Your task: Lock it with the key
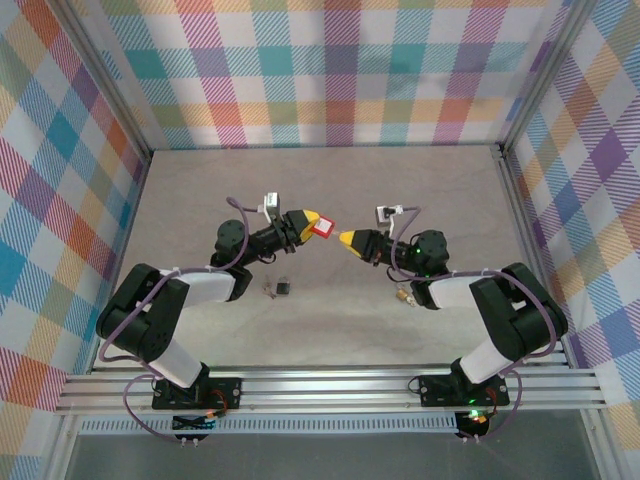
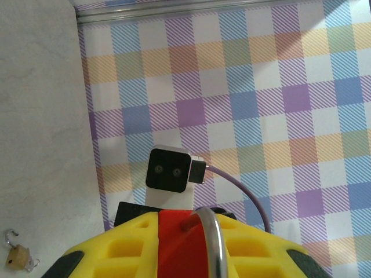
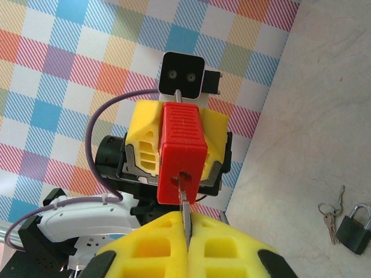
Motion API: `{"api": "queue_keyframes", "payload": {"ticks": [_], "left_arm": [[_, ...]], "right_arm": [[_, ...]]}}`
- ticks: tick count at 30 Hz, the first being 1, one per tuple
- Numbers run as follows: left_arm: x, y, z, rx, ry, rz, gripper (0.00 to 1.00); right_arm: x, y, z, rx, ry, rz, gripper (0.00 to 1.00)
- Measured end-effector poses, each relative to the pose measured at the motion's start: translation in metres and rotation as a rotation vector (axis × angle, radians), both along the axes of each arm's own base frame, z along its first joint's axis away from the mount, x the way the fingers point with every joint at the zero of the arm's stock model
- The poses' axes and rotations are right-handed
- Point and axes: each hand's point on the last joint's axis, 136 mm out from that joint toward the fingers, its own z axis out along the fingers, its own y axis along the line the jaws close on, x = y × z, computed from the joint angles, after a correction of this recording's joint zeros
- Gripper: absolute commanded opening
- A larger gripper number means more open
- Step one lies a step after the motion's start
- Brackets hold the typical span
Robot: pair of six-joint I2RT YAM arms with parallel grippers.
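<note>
Padlocks: three – red padlock [image 3: 182, 152], black padlock [image 3: 353, 227], brass padlock [image 2: 18, 256].
Your left gripper [image 1: 313, 221]: clamped on red padlock.
Your right gripper [image 1: 347, 238]: pinching one key [image 3: 184, 204].

The far half of the desk [image 1: 330, 180] is bare up to the checked walls [image 1: 330, 70], which close its far, left and right edges. Mid-desk, the left tool [image 1: 312, 222] and right tool [image 1: 347, 239] meet, bridged by a red padlock [image 1: 322, 229] and key [image 3: 184, 211], with no gap between. Nearer the near edge lie a black padlock [image 1: 282, 288] and, apparently, a small brass padlock [image 1: 404, 296] just beside the right arm [image 1: 470, 290].
</note>
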Motion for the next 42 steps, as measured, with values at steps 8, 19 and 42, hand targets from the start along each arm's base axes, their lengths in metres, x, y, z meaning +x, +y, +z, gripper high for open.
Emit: {"api": "queue_keyframes", "payload": {"ticks": [8, 19, 42], "left_arm": [[0.039, 0.06, 0.031, -0.066, -0.068, 0.272, 0.0], [0.046, 0.065, 0.036, -0.08, -0.081, 0.301, 0.0], [0.025, -0.023, -0.055, 0.6, 0.028, 0.014, 0.0]], "right_arm": [[0.002, -0.021, -0.036, -0.046, 0.111, -0.087, 0.0], [-0.011, -0.033, -0.011, -0.101, 0.026, -0.125, 0.0], [-0.051, -0.082, 0.042, -0.405, -0.275, -0.331, 0.0]]}}
